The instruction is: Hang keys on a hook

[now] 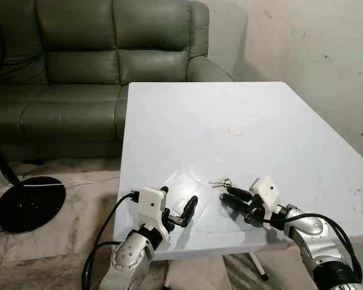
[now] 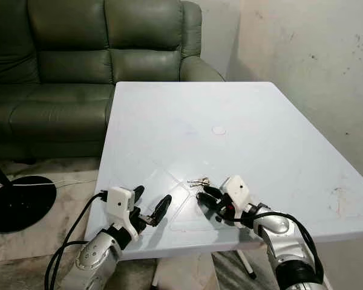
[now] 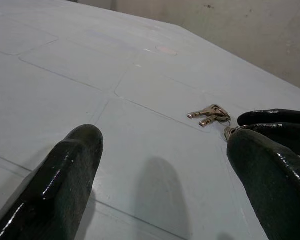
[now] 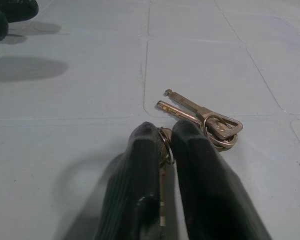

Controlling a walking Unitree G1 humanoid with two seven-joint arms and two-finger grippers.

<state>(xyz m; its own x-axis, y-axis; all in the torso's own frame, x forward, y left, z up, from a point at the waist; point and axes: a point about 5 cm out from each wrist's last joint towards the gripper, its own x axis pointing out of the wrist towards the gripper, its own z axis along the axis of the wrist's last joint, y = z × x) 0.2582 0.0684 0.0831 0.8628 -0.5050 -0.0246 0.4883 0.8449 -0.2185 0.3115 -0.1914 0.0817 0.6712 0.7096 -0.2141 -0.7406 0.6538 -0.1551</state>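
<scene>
Sofa [image 1: 97, 66] and bare wall [image 1: 314, 54] frame the scene beyond us, and a fan base [image 1: 27, 202] sits on the floor off our left; no hook is in sight yet. Between them stands the white table [image 1: 230, 109], where the step in hand plays out — picking up the keys [image 1: 220, 182], which lie flat on the tabletop near its front edge, just ahead of our right gripper [image 1: 232, 196].

Our left gripper [image 1: 180, 204] hovers low over the table's front edge with its fingers spread wide, holding nothing, well to the left of the keys.

Our right gripper has its fingers drawn narrow, and the right wrist view shows them pinching a key ring [image 4: 165, 145] at the near end of the bunch, while two keys [image 4: 200, 112] and a second ring rest on the table just past the fingertips.

To do this well, we judge the pinch should be firm on the ring itself before any lift — the metal is thin and could slip out sideways. We should rise straight up, slowly, letting the loose keys dangle below.
</scene>
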